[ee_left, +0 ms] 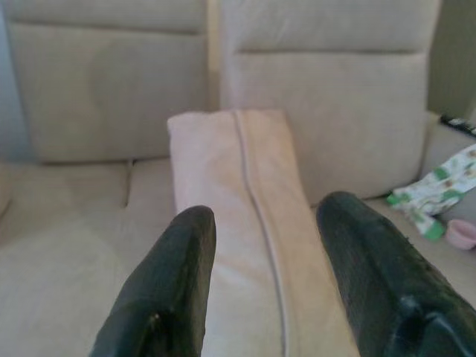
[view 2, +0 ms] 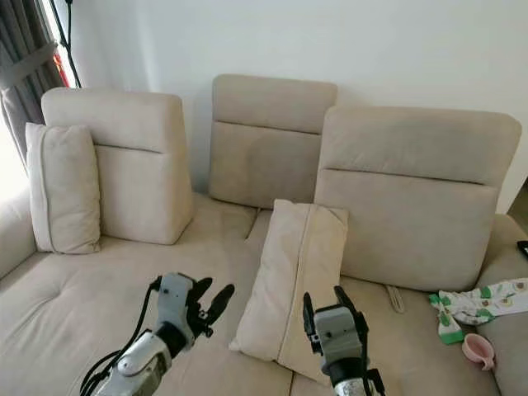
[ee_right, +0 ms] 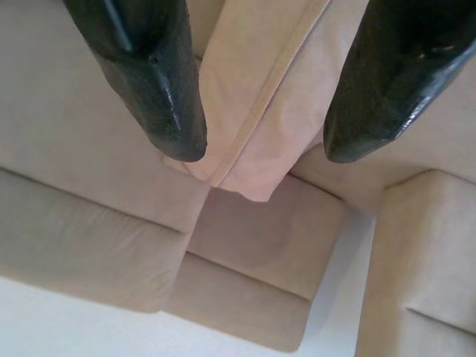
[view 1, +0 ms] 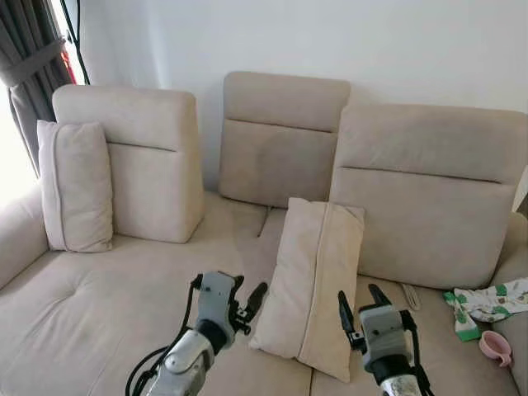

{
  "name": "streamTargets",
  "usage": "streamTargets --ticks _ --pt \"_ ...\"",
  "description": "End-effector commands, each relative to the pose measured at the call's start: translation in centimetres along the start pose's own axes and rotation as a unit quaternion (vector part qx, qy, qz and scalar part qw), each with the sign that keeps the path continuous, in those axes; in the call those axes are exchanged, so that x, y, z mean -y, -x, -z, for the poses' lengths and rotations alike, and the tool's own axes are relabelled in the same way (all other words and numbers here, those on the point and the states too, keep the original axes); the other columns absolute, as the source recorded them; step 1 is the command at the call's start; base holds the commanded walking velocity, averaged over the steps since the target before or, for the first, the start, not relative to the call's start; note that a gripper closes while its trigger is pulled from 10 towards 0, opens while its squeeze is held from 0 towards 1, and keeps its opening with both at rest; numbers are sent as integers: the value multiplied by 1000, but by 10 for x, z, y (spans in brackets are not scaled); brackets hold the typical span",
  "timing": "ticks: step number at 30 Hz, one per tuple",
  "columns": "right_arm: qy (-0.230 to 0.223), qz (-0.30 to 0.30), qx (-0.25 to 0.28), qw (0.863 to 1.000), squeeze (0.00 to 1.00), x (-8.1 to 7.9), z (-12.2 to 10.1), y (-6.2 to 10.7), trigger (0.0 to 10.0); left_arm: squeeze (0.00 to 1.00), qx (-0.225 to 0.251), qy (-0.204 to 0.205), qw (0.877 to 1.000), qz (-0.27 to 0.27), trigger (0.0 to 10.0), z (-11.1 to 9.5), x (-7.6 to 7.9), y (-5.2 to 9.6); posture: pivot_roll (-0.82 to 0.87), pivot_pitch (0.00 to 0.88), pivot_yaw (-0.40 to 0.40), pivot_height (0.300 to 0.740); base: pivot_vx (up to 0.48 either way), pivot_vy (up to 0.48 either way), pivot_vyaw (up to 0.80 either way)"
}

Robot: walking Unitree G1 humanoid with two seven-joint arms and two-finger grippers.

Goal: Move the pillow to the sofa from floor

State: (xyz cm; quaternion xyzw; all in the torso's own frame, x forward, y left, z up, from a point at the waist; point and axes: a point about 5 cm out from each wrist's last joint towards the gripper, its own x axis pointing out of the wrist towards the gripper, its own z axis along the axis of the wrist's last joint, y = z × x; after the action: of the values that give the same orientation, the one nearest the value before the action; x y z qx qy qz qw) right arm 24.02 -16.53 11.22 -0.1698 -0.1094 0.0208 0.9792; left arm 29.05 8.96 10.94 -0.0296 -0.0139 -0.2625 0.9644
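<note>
The beige pillow (view 1: 313, 280) stands on end on the sofa seat (view 1: 99, 305) and leans back against the right back cushion (view 1: 429, 206). My left gripper (view 1: 250, 295) is open, just left of the pillow's lower edge. My right gripper (view 1: 361, 302) is open too, close to the pillow's lower right side. In the left wrist view the two black fingers (ee_left: 178, 260) frame the pillow (ee_left: 230, 171), which lies beyond them. In the right wrist view the pillow's seam (ee_right: 260, 104) runs between the spread fingers (ee_right: 163, 97). Neither gripper holds anything.
A second beige pillow (view 1: 78, 186) leans on the left back cushion. A green-patterned cloth (view 1: 487, 301) and a small pink cup (view 1: 497, 346) lie on the seat at the far right. A grey curtain (view 1: 33, 58) hangs at the left.
</note>
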Motion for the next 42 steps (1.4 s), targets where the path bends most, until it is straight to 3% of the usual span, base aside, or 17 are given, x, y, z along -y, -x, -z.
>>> streamTargets --ticks 1,2,5,11,19,25,31,42 --pt "14 9 -1 1000 0 5 2 5 10000 0 -8 0 1000 7 10000 2 0 4 -17 0 6 740 0 0 0" --pt "48 21 -6 999 0 11 7 13 10000 0 -17 6 1000 5 10000 5 -2 10 -12 0 7 740 0 0 0" --pt "55 24 -7 998 0 13 8 15 10000 0 -19 8 1000 4 10000 6 -2 12 -12 0 7 740 0 0 0" --pt "15 23 -25 999 0 15 15 22 10000 0 -34 5 999 8 10000 12 -5 22 -10 0 15 740 0 0 0" --pt "10 26 -20 999 0 15 14 27 10000 0 -41 4 999 6 10000 13 -7 26 -10 0 18 740 0 0 0" --pt "11 41 -11 999 0 25 11 37 10000 0 -43 16 999 -12 10000 16 -10 38 -13 0 26 740 0 0 0" --pt "1 40 -12 999 0 21 11 37 10000 0 -48 35 998 -28 10000 20 -10 43 -19 0 30 740 0 0 0" --pt "-13 25 -10 1000 0 15 11 33 10000 0 -71 31 997 -29 10000 27 -9 45 -1 0 22 740 0 0 0"
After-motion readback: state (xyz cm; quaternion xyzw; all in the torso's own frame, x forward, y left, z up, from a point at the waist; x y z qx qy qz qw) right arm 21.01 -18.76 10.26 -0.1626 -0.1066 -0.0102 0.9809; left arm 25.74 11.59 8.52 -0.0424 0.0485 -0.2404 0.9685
